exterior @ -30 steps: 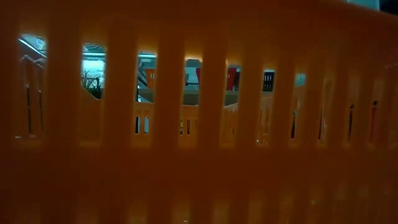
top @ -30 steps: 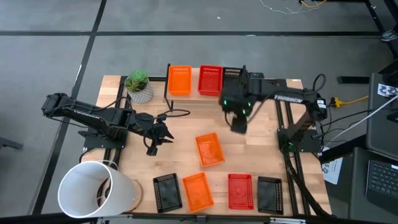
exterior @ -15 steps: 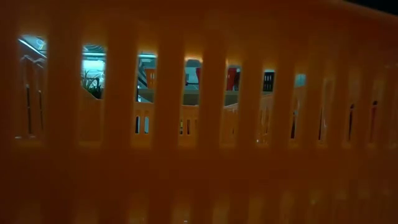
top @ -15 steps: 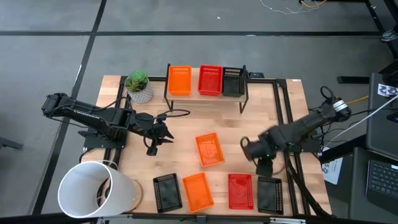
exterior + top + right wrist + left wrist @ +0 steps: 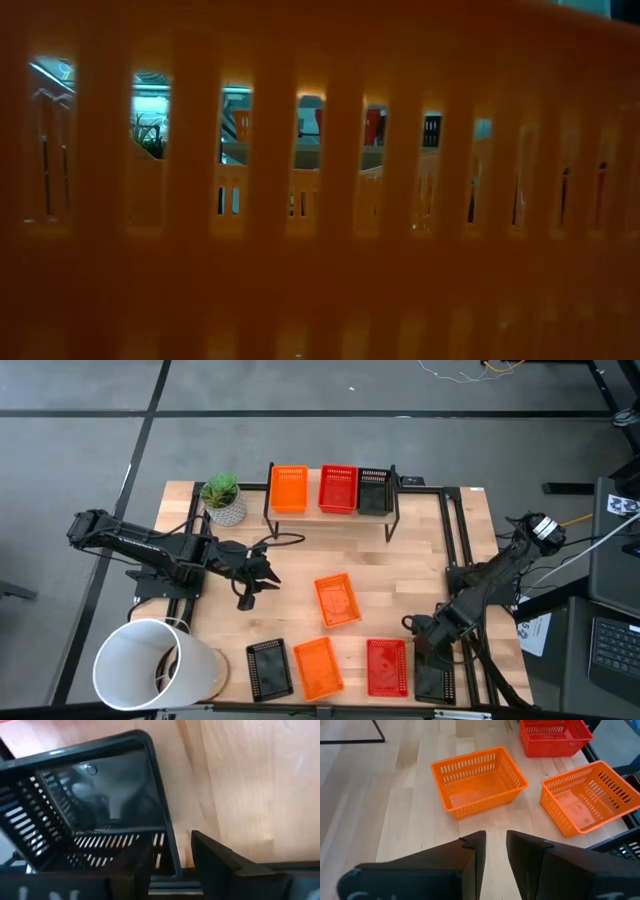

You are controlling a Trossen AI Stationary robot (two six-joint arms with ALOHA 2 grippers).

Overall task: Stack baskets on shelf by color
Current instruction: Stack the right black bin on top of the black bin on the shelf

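On the shelf (image 5: 330, 512) stand an orange basket (image 5: 289, 490), a red one (image 5: 338, 490) and a black one (image 5: 373, 490). On the table lie an orange basket (image 5: 337, 601), and along the near edge a black (image 5: 268, 668), an orange (image 5: 318, 667), a red (image 5: 387, 666) and a black basket (image 5: 433, 673). My right gripper (image 5: 418, 628) is open over that last black basket (image 5: 90, 795), its fingers either side of one wall. My left gripper (image 5: 250, 582) is open, left of the middle orange basket (image 5: 477, 780). My right gripper comes slanting down at the near-right black basket, with one finger (image 5: 135, 870) inside and the other finger (image 5: 225, 865) outside its wall (image 5: 162, 827). I cannot tell whether either finger touches the wall. The basket rests flat on the table.
A large white bucket (image 5: 150, 665) lies at the near left corner, and a potted plant (image 5: 223, 498) stands left of the shelf. The low view is blocked by an orange basket's wall (image 5: 320, 250). Bare wood (image 5: 300, 550) lies between the shelf and the middle basket.
My right arm has swung from just in front of the shelf's right end toward the near right of the table and come down over the near-right black basket. No basket has moved.
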